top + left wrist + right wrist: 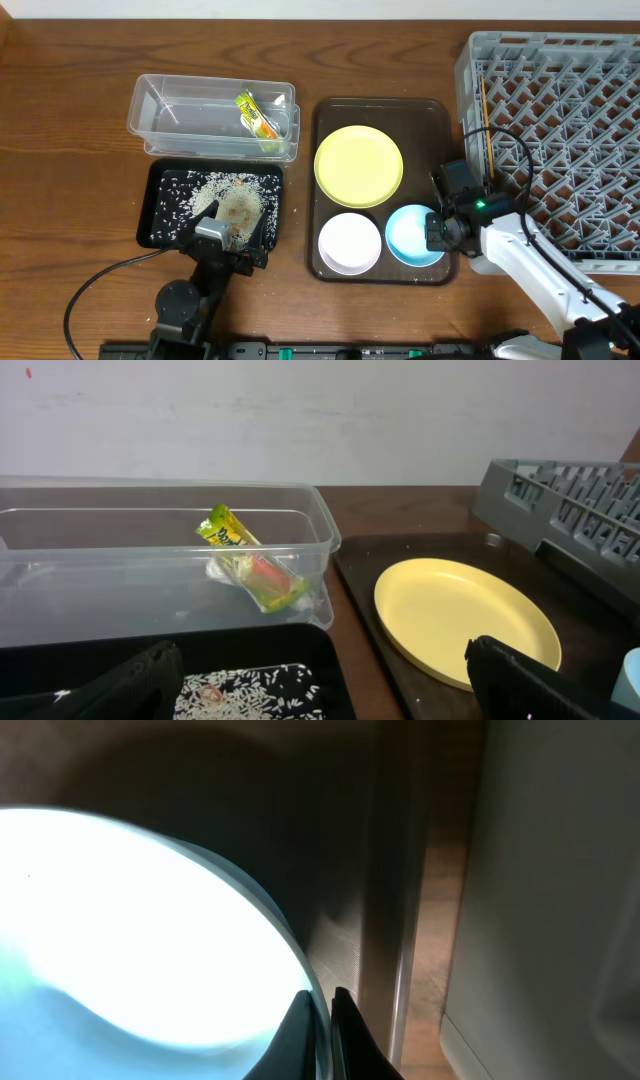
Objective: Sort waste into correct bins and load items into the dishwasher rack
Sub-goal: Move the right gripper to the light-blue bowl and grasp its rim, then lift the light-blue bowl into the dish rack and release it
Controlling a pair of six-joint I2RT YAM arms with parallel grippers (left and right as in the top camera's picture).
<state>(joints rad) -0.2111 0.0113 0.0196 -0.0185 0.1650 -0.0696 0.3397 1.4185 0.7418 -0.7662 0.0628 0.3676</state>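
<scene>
Overhead: my right gripper (438,228) meets the right rim of the light blue bowl (410,240) on the brown tray (330,130), beside the rack (560,130). Left wrist: the left gripper (322,660) is spread wide, holding nothing. Right wrist: fingers (295,1040) pinched tight on that rim; I'd lift straight up, slowly.

You have the tub (150,110) back left, the wrapper (256,116) lying in it, and the shallow tray (147,210) just before it, holding rice (235,192). To their right is the serving tray (425,125): plate (358,166) behind, left-hand bowl (349,243) and right-hand bowl (410,236) in front (side by side). The rack (570,140) stands furthest right, with chopsticks (485,110) in it.
</scene>
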